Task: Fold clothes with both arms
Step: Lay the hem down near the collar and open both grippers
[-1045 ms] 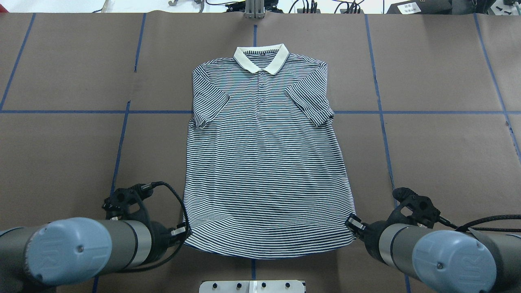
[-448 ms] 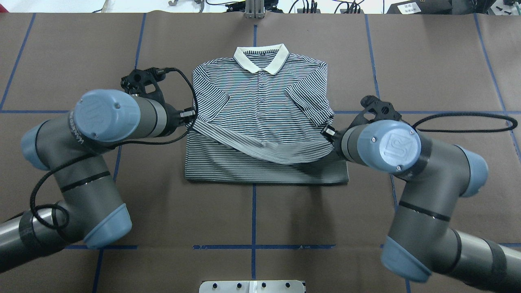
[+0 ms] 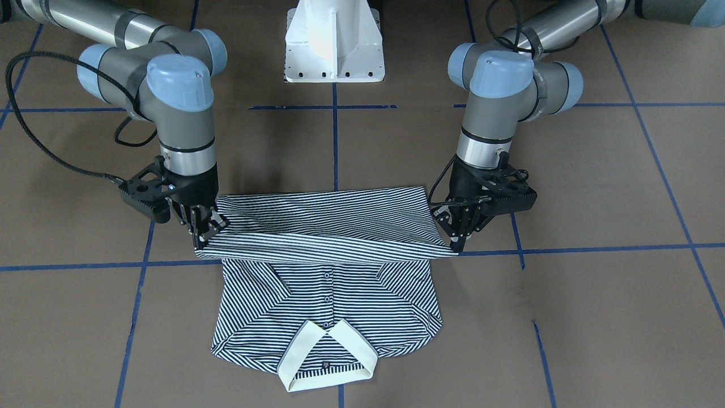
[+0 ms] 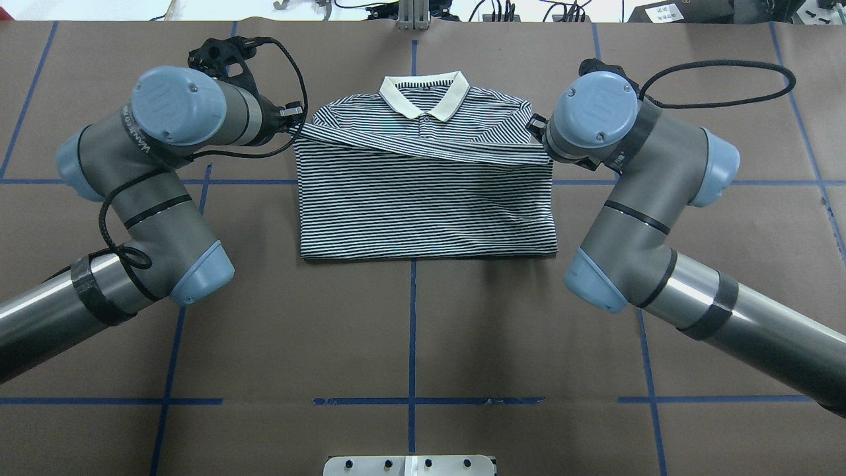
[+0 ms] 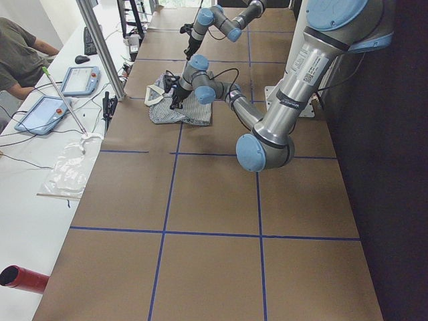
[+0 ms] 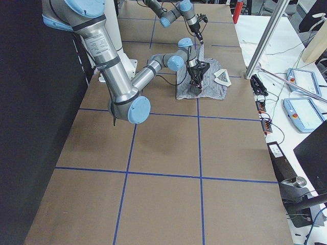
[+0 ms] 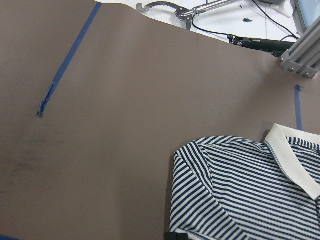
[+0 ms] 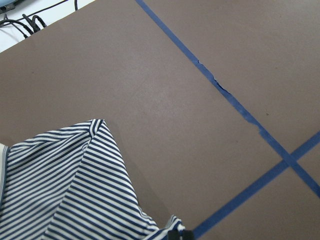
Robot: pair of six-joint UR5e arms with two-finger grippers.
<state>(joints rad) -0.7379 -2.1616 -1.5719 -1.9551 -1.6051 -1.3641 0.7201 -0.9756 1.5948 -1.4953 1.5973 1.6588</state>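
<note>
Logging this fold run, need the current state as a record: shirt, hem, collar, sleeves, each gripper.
shirt: striped polo shirt, front up on the table, lower half doubled over toward the collar
hem: stretched between the two grippers, appears raised just over the chest, not yet laid down
collar: cream, uncovered, on the side away from the robot
sleeves: folded inward across the chest
left gripper: shut on the hem corner on its side
right gripper: shut on the other hem corner

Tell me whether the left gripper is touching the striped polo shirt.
Touching. The front-facing view shows the left gripper pinching the hem corner of the striped polo shirt, held raised over the chest.
</note>
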